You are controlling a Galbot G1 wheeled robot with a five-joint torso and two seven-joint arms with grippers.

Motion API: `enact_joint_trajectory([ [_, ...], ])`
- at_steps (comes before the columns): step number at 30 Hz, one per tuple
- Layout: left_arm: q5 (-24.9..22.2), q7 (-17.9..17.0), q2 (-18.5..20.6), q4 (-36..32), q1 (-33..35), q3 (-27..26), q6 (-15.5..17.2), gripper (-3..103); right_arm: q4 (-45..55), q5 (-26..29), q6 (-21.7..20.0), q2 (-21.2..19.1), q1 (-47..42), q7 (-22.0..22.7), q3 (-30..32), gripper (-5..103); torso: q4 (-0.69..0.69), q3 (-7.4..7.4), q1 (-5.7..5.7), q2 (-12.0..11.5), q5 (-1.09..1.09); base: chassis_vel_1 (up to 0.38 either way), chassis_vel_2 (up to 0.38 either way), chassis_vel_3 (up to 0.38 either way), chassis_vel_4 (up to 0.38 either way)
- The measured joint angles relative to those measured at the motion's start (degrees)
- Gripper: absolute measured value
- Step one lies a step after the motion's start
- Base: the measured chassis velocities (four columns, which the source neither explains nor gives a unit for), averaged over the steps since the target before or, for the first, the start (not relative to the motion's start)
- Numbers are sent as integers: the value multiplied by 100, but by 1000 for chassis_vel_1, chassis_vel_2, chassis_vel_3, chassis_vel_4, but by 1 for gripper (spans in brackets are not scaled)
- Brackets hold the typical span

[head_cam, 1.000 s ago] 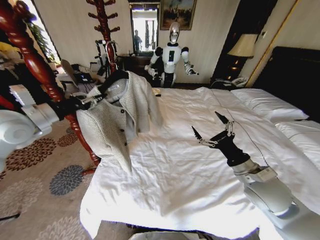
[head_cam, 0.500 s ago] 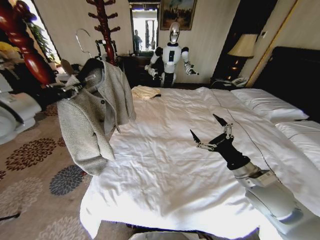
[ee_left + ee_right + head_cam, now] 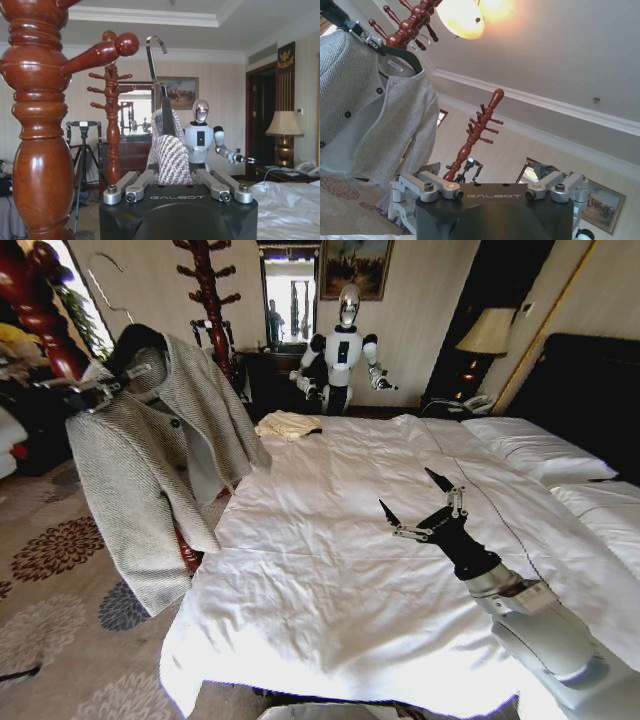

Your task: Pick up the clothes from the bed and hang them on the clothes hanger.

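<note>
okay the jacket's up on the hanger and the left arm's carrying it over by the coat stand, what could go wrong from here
The left gripper pinches the grey-beige knitted jacket and the hanger inside it at one shoulder, so it hangs tilted on the slim black hanger and could slide off. The thin wire hook sits close to the reddish-brown wooden coat stand and may snag a peg. The right gripper hovers open above the white-duveted bed, too far to catch it.

A hotel-style bedroom: a large bed [image 3: 350, 570] with white duvet and pillows [image 3: 535, 450] against a dark headboard [image 3: 585, 390] on the right, a bedside lamp [image 3: 487, 333] and telephone [image 3: 478, 401] at the far right, a framed painting [image 3: 355, 265], flower-patterned carpet [image 3: 60, 545], and turned wooden coat stands [image 3: 208, 290] on the left.
</note>
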Motion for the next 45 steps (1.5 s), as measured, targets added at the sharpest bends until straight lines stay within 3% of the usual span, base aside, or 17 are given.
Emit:
enact_joint_trajectory([
  [16,4,-315,-75,-395,139,-478,270,22,-41,-83,-16,94,-40,-3,-4,100,0,0,0,0,1,0,0,0,0],
  [34,60,-430,-304,-456,374,-1036,353,22,-41,-123,-13,36,-52,-4,6,100,0,0,0,0,0,0,0,0,0],
  [41,-76,-896,-368,-544,482,-1158,525,22,-41,-125,-13,36,-57,-4,29,100,0,0,0,0,0,0,0,0,0],
  [45,-72,-917,-307,-349,342,-976,532,22,-45,-136,-14,47,-54,-4,15,100,0,0,0,0,1,0,0,0,0],
])
